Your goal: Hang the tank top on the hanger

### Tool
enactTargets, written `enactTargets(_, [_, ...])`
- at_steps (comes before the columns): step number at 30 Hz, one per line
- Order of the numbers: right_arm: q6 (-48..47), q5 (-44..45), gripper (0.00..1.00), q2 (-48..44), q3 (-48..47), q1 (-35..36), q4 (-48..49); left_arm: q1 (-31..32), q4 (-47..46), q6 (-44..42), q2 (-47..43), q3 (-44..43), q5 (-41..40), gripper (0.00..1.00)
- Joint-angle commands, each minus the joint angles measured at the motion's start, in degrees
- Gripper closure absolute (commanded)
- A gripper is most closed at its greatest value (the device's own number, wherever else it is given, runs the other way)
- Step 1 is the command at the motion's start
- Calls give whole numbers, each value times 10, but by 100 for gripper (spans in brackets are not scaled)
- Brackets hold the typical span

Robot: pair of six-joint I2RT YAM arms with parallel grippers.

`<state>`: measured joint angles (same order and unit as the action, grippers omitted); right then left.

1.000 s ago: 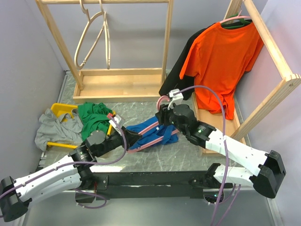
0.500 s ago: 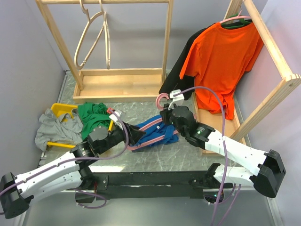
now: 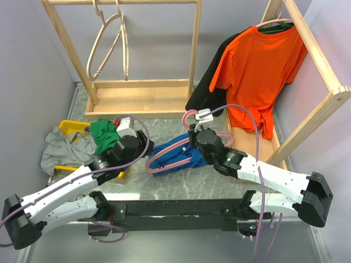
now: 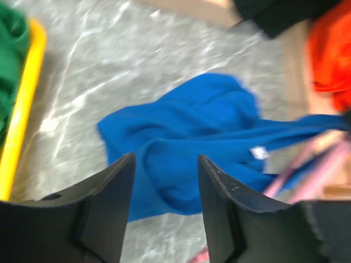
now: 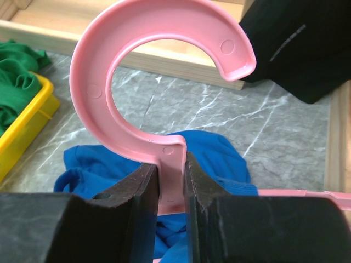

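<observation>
The royal-blue tank top [image 3: 176,150] lies crumpled on the marble table, its white label [image 4: 258,153] showing in the left wrist view. The pink hanger [image 3: 164,160] lies across it, hook [image 3: 189,116] pointing to the far side. My right gripper [image 3: 193,133] is shut on the hanger's neck just below the hook [image 5: 137,60], fingertips [image 5: 143,174] pressed flat on both sides, the tank top [image 5: 216,153] beneath. My left gripper [image 3: 146,147] hovers open left of the tank top [image 4: 186,123], nothing between its fingers [image 4: 216,181]. One blue strap stretches toward the hanger [image 4: 323,159].
A yellow tray [image 3: 73,127] with a green garment [image 3: 107,134] and a grey one [image 3: 60,148] sits at the left. A wooden rack [image 3: 137,101] with beige hangers [image 3: 109,44] stands behind. An orange t-shirt [image 3: 258,66] and a black garment [image 3: 205,90] hang on the right rack.
My left gripper opened, let go of the tank top and drew back to the left. My right gripper closed on the hanger's neck, and hanger and top shifted slightly.
</observation>
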<state>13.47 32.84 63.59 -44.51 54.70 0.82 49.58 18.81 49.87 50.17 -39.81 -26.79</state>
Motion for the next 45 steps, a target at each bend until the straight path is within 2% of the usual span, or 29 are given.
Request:
enactTargets(1, [-13,50,100,-4,9,8,45,-57,12,14,30,10,64,48])
enactTargets(4, [-16,63,100,-2,8,11,43,-76,-24,-6,48,24,110,50])
enactTargets(8, [-13,79,100,-2,11,14,39,-92,-57,-21,88,28,157,46])
enactTargets(11, [-9,88,100,-7,17,15,43,-109,-85,-28,120,34,203,49])
enactTargets(18, [-6,100,100,-9,22,15,47,-118,-116,-25,166,40,239,53])
enactTargets(22, [-6,106,100,-7,22,15,47,-119,-119,-22,183,46,241,60])
enactTargets(27, [-5,120,100,-5,23,15,48,-119,-127,-14,178,68,250,66])
enactTargets(31, [-4,136,100,4,21,15,48,-119,-117,-11,159,76,242,82])
enactTargets(34, [4,159,100,12,17,15,45,-119,-99,-12,119,85,232,89])
enactTargets(41, [27,215,100,38,-8,15,33,-119,-60,-13,64,83,230,99])
enactTargets(45, [41,257,100,63,-32,15,21,-119,-47,-14,50,80,233,99])
